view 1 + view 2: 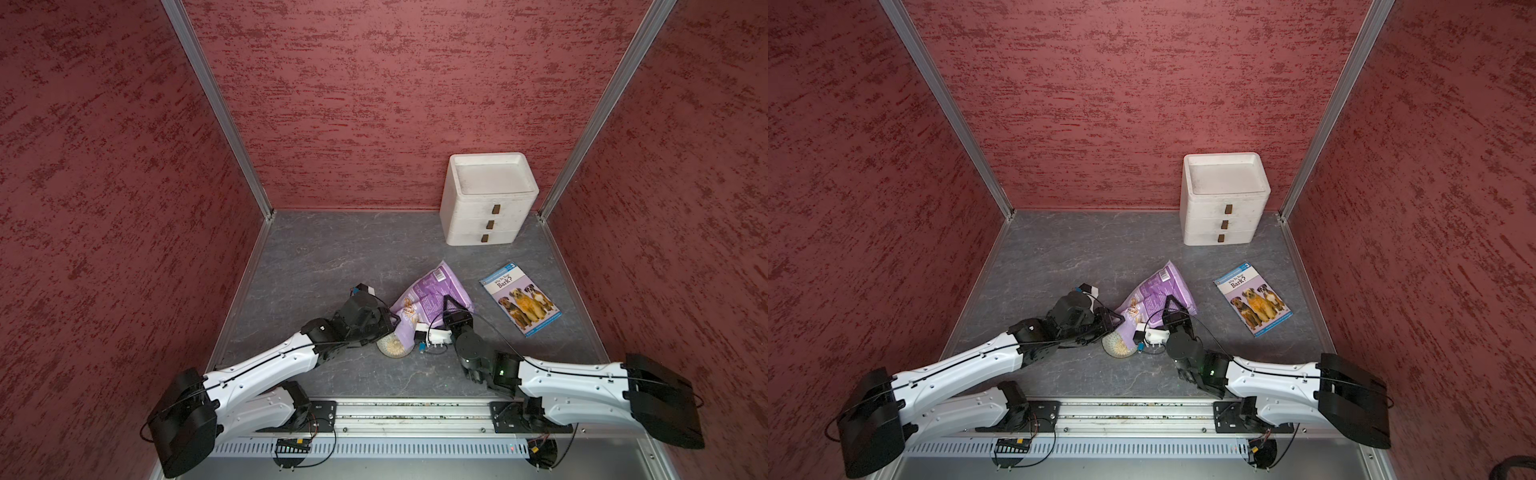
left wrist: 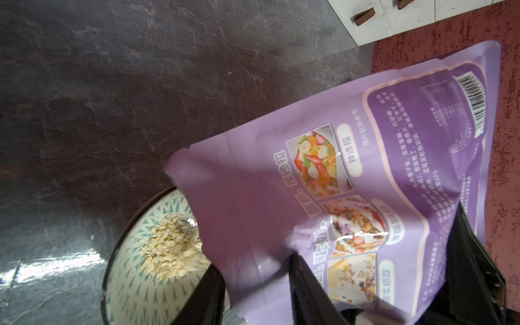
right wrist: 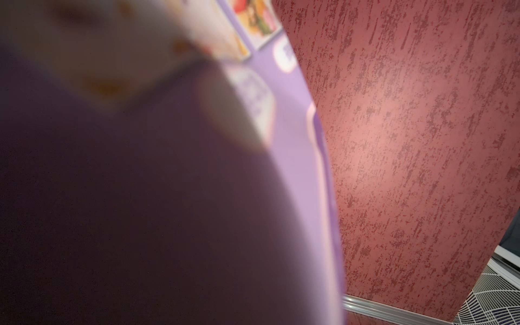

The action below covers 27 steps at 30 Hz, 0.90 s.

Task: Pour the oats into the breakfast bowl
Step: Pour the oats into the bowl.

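Bench (image 1: 332, 257): grey slate-look top, red walls on three sides.
Drawer box (image 1: 486, 199): white, 3 drawers, far-right corner, against back wall.
Pouch (image 1: 432, 291): lilac foil, mid-bench, lifted and tilted. The barcode end is up toward the far side; the mouth is down at the bowl's edge (clearest in left wrist view, (image 2: 281, 197)). Right wrist view is just over half filled by it, blurred.
Book (image 1: 519, 297): blue, dogs on cover, flat on bench, right of pouch, apart from it.
Bowl (image 1: 384, 352): round, patterned inside, on bench under pouch mouth, partly hidden by left arm in both top views.
L pincer (image 2: 256, 267): part-open at pouch near its mouth, not yet closed on it.
R pincer (image 1: 451, 302): clamped on pouch's right side, higher up.
Oats (image 2: 168, 253): pale flakes, small heap in bowl, touching pouch mouth.
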Each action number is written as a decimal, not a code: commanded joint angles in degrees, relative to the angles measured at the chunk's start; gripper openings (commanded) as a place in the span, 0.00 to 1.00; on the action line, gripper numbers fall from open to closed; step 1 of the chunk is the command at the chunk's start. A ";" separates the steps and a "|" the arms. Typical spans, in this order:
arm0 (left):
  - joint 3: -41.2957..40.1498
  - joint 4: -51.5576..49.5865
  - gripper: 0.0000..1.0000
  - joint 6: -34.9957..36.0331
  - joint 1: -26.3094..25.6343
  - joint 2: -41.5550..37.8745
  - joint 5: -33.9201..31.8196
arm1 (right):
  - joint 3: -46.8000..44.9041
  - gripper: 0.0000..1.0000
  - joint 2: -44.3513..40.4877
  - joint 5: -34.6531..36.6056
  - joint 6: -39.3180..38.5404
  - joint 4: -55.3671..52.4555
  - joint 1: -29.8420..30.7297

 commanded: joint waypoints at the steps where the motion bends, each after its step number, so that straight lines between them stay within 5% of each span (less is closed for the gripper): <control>1: -0.51 2.02 0.40 -0.06 -0.17 0.16 -0.30 | 1.50 0.00 -0.85 0.26 -0.12 12.80 1.85; 27: -0.13 1.76 0.38 -0.06 -0.26 -0.02 -0.52 | 1.14 0.00 -0.75 0.35 -4.87 15.84 3.51</control>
